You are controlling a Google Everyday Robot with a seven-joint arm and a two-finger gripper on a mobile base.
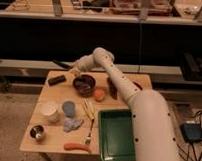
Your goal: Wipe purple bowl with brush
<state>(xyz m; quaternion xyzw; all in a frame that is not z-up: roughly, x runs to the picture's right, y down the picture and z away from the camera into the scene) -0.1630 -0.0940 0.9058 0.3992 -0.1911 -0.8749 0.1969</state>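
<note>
Gripper (78,72) pinching brush (62,65), far-left rim of purple bowl (84,85). Dip tip inside, sweep lightly, don't shove bowl.

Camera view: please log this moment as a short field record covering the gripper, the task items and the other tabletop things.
gripper: by the back-left rim of the purple bowl, shut on the brush
brush: dark handle sticks out to the upper left of the gripper, pale end toward the bowl
purple bowl: upright, back centre of the table
near the bowl: black block on picture-left, orange ball at front right
front: green tray, metal bowl, fork
</note>
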